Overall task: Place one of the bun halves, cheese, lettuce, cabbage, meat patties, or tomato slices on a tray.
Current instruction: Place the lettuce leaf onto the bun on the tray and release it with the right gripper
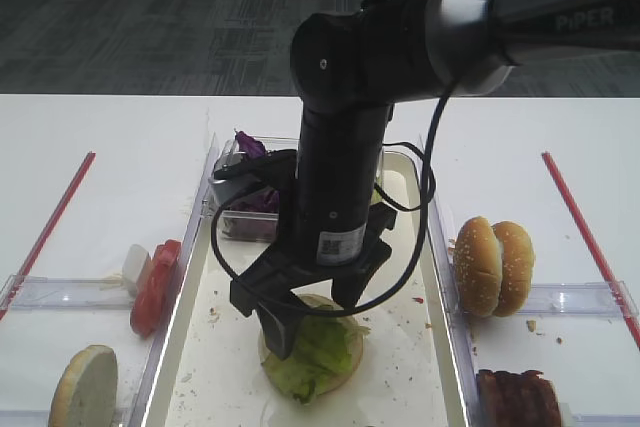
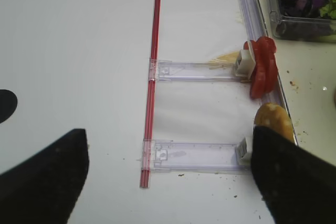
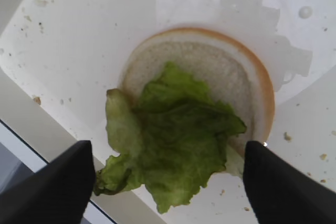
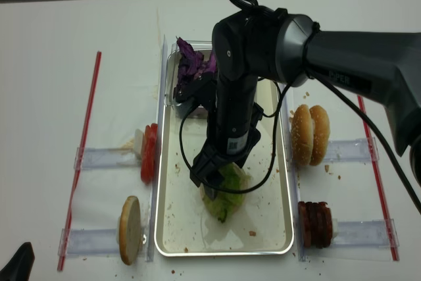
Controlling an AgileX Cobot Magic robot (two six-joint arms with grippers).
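Observation:
A clump of light green lettuce (image 3: 178,140) (image 1: 315,352) lies on a bun half (image 3: 236,72), cut face up, on the cream tray (image 1: 400,367) (image 4: 263,202). Just above it hangs my right gripper (image 3: 168,148) (image 1: 312,322), open, with one black finger on each side of the leaves and neither touching them. My left gripper (image 2: 168,135) stands open over bare table at the front left, with nothing between its fingers.
Purple cabbage (image 1: 250,147) and green lettuce share a clear box (image 1: 235,212) at the tray's far end. On the left stand tomato slices (image 1: 155,282) and an upright bun half (image 1: 85,387). On the right are two bun halves (image 1: 495,265) and meat patties (image 1: 515,397). Red strips (image 1: 50,222) edge both sides.

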